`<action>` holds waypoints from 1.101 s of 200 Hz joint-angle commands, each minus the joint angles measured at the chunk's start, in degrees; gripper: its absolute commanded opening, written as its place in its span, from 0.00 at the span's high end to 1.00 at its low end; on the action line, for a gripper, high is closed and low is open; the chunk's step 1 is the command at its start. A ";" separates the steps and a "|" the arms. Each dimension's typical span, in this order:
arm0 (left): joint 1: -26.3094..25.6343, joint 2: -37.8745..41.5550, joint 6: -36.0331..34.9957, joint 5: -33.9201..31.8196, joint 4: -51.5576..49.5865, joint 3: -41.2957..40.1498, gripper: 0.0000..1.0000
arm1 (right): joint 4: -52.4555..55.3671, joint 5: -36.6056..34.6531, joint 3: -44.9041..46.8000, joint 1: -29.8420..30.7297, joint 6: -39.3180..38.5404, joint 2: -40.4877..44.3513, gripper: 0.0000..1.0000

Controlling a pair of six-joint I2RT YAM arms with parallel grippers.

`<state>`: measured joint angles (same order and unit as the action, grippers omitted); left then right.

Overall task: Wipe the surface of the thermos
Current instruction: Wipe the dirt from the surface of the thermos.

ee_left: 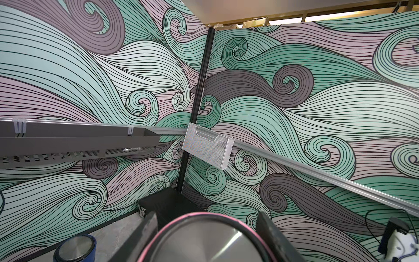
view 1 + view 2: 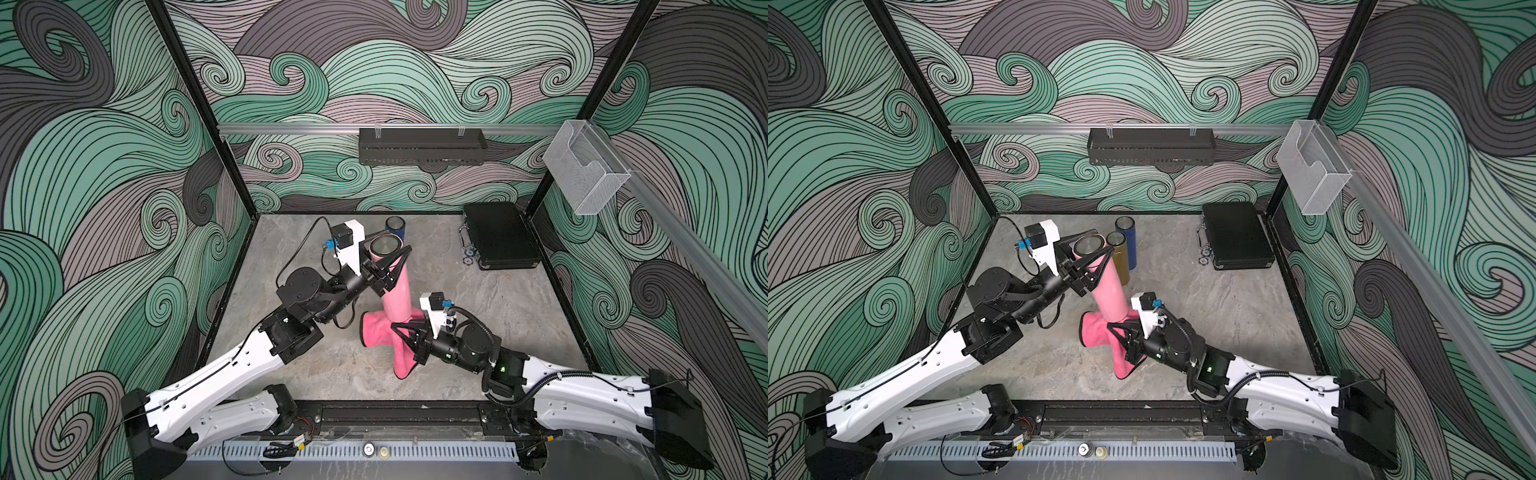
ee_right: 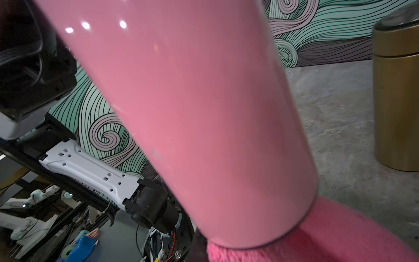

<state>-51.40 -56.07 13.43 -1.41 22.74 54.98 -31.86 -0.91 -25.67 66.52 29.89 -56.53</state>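
In both top views the pink thermos (image 2: 395, 299) (image 2: 1109, 291) with a steel lid (image 1: 204, 245) is held tilted in the air above mid-table. My left gripper (image 2: 388, 250) (image 2: 1093, 246) (image 1: 206, 229) is shut on the thermos just below the lid, one finger on each side. A pink cloth (image 2: 376, 332) (image 2: 1094, 334) (image 3: 328, 238) is bunched at the thermos base. My right gripper (image 2: 400, 330) (image 2: 1113, 330) is shut on the cloth and presses it against the lower thermos wall (image 3: 192, 113). In the right wrist view its fingers are almost wholly hidden.
A gold thermos (image 2: 1119, 257) (image 3: 396, 102) and a blue thermos (image 2: 395, 227) (image 2: 1127, 239) (image 1: 74, 247) stand just behind the pink one. A black case (image 2: 498, 239) (image 2: 1237, 237) lies at the back right. A black shelf (image 2: 422, 145) and a mesh holder (image 2: 582, 170) hang on the walls.
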 commanded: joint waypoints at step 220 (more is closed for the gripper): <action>-0.06 11.07 -3.75 -7.47 -6.79 -4.23 1.00 | 4.52 -10.12 5.56 -10.33 -3.05 12.74 1.00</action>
<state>-51.44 -46.30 10.96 -8.54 14.63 50.09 -26.92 -8.21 -20.05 56.86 27.79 -45.87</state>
